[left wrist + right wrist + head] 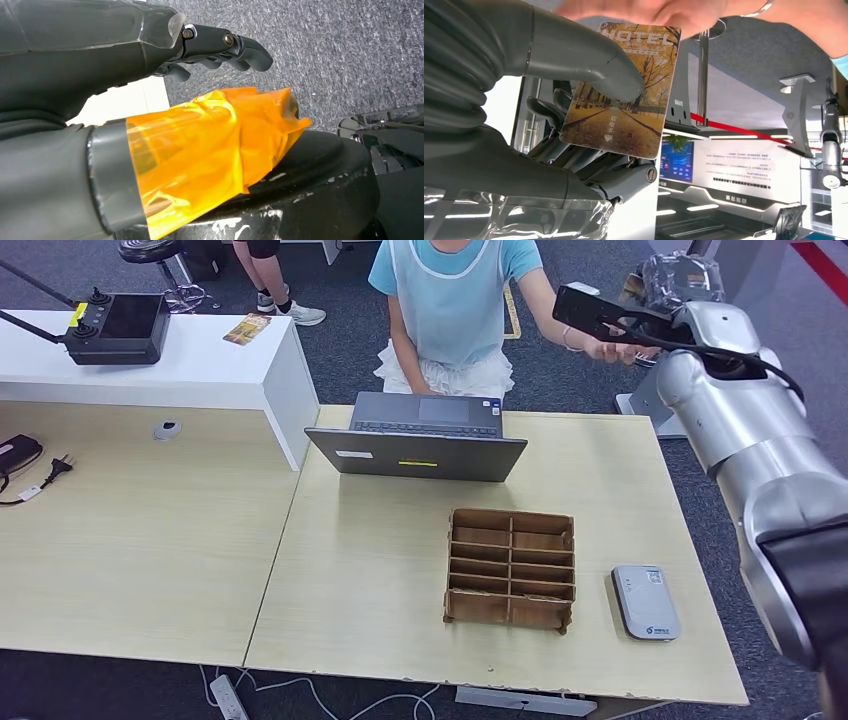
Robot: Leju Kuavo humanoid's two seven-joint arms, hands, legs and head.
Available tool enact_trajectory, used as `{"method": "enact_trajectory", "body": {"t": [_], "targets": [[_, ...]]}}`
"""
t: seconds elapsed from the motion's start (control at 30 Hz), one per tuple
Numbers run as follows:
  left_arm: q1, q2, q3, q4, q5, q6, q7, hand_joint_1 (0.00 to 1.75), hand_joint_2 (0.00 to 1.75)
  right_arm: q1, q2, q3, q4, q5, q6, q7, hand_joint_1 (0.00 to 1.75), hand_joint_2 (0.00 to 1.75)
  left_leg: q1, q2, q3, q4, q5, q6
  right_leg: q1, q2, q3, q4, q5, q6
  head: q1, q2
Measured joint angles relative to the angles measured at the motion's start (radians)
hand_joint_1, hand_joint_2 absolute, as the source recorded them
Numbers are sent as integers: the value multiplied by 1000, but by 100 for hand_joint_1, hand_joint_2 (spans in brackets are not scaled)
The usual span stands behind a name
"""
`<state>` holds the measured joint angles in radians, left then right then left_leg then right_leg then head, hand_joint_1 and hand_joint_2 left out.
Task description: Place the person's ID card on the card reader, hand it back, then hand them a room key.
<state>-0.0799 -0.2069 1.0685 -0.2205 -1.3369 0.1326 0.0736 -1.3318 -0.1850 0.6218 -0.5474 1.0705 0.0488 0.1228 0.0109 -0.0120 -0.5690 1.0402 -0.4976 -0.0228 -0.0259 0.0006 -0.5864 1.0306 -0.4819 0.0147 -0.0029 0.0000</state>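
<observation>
Amber-toned plastic room key card point(621, 92), printed with an autumn avenue and the word HOTEL: pinched between the thick grey thumb and the darker fingers point(574, 155) of the right hand point(589, 125), raised well above the pale wooden counter point(400, 570) toward the person in the light blue top point(455, 300). Person's hand point(684, 12): at the card's upper edge in the right wrist view, apparently touching it, though blur leaves the contact unsure; in the head view the same hand point(615, 348) reaches to the robot's raised right arm. Left hand point(220, 47): hangs low beside the robot's body over grey carpet, fingers curled in, holding nothing, thumb wrapped in orange film. Grey rounded card reader point(646, 602): lies flat near the counter's right edge, nothing on it, just beside the brown cardboard divider tray point(511, 568). Grey open laptop point(420, 440): stands at the counter's far edge before the person. Stage judged: final handover of the key. Risks: the thumb letting go before the person has a firm hold would drop the card to the floor beyond the counter; a thumb kept pressed while the person pulls could bend the thin card or jerk it loose.
</observation>
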Motion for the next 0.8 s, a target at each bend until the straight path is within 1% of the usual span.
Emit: {"method": "enact_trajectory", "body": {"t": [0.03, 0.13, 0.17, 0.23, 0.67, 0.8], "targets": [[0, 0, 0, 0, 0, 0, 0, 0, 0, 0, 2, 0, 2, 0, 0, 0, 160, 175, 0, 0, 0, 0, 0, 0, 0, 0, 0, 0, 0, 0, 0, 0], [0, -1, 0, 0, 1, 0, 0, 0, 0, -1, 6, 0, 6, 2, 0, 1, 32, 175, 0, 0, 0, 0, 0, 0, 0, 0, 0, 0, 0, 0, 0, 0], [0, -1, 0, 0, 1, 0, 0, 0, 0, -1, 7, 0, 7, 3, -1, 2, 3, 175, 0, 0, 0, 0, 0, 0, 0, 0, 0, 0, 0, 0, 0, 0], [0, -2, 0, 0, 0, 0, 0, 0, 0, -1, 9, 0, 9, 6, -3, 3, 0, 175, 0, 0, 0, 0, 0, 0, 0, 0, 0, 0, 0, 0, 0, 0], [0, -3, 0, 0, -4, 0, 1, 0, 0, -1, 11, -7, 12, 25, -23, 6, 0, 175, 0, 0, 0, 0, 0, 0, 0, 0, 0, 0, 0, 0, 0, 0], [0, -3, 0, 0, -4, 0, 2, 0, 0, -1, 11, -19, 5, 28, -44, 8, 0, 175, 0, 0, 0, 0, 0, 0, 0, 0, 0, 0, 0, 0, 0, 0]]}}
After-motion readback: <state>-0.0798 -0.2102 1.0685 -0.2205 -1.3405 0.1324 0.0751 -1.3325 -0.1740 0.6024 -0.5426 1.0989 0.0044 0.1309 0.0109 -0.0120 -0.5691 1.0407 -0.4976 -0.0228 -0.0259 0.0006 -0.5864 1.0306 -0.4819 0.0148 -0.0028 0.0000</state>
